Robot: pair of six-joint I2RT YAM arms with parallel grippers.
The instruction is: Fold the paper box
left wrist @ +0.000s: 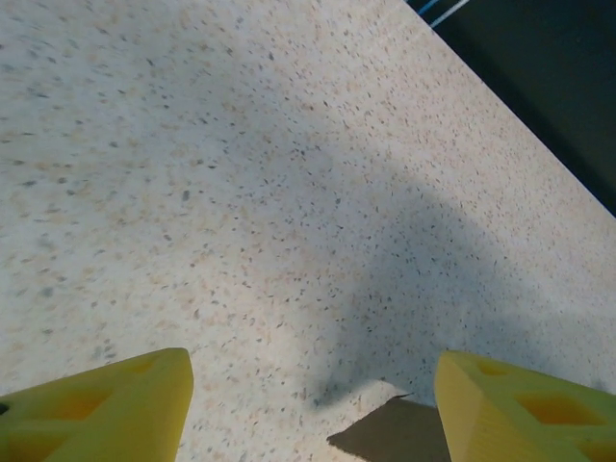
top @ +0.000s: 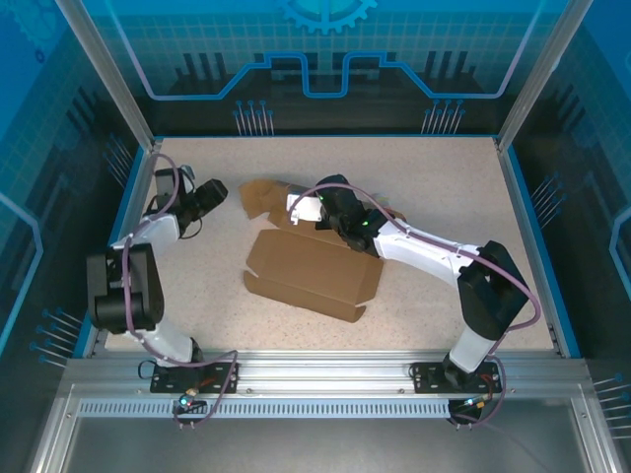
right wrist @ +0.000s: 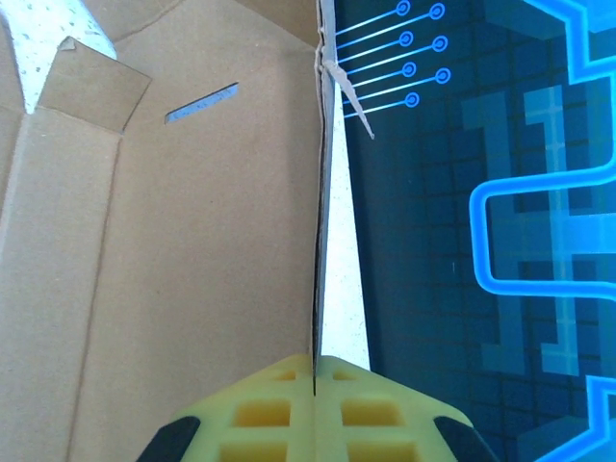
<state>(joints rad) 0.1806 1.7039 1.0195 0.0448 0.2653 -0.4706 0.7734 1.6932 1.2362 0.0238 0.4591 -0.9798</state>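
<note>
1. The plain brown cardboard paper box [top: 311, 271] lies in the middle of the light speckled table [top: 444, 187]. It is a die-cut sheet only partly folded: the near part lies low and the far part is lifted.
2. Your right gripper [right wrist: 315, 380] has its yellow fingers [right wrist: 260, 414] pressed together on the thin edge of a lifted part of the sheet. In the wrist view the board goes straight in between them. I judge this grip to be good, so do not loosen it.
3. Your left gripper [top: 217, 194] has its fingers apart and holds nothing. It is low over the table, just beside the far left flap [top: 258, 197]. In its wrist view a brown corner shows between the fingers at the bottom edge.
4. The step in hand seems to be the raising of a wall. Turn the held part slowly around its crease and do not pull sideways, otherwise the whole sheet may slide on the smooth table.
5. Bring the left gripper forward so that the flap corner goes well between its fingers before you close. A grip only on the tip can slip or bend the cardboard.
6. Watch the narrow slit [right wrist: 202, 103] in the board beside the right gripper. Probably a tab must enter there, so do not crush that area.
</note>
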